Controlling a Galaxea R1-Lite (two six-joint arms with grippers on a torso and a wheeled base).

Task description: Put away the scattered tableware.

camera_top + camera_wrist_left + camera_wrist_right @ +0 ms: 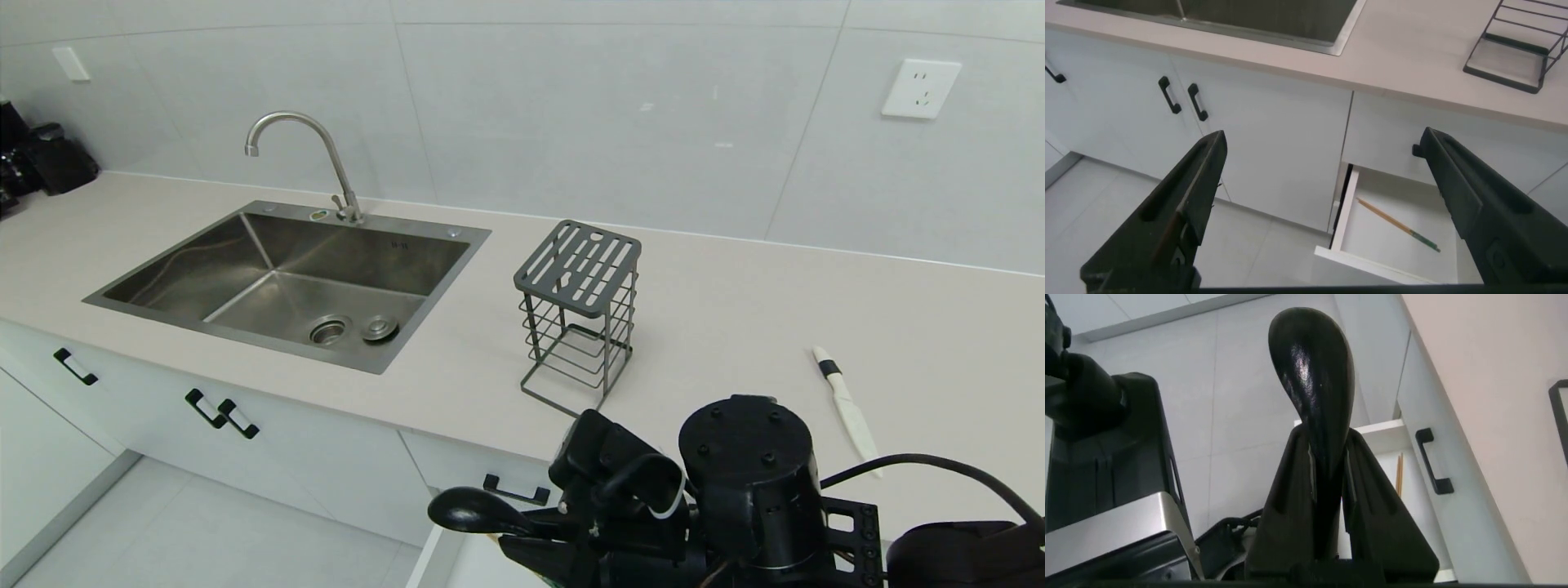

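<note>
Black spoon (pixel 469 510) is clamped in the right gripper (pixel 1321 457). Fingers (pixel 1288 478) are closed tight on the handle from both sides, with the bowl sticking out past the tips. It's held off the tabletop (pixel 735 327), in front of and below its front edge, by the cabinet fronts.

Left gripper (pixel 1321 140) has its fingers (pixel 1200 175) spread wide with nothing between them. It sits in front of the cabinets, near the open drawer (pixel 1343 220). A pair of chopsticks lies at an angle inside the drawer.

White knife (pixel 845 404) with a black band lies flat on the tabletop, right of the wire rack (pixel 580 314) and well apart from it. The rack stands upright, between the sink (pixel 286 278) and the knife. The rack has nothing in it.
</note>
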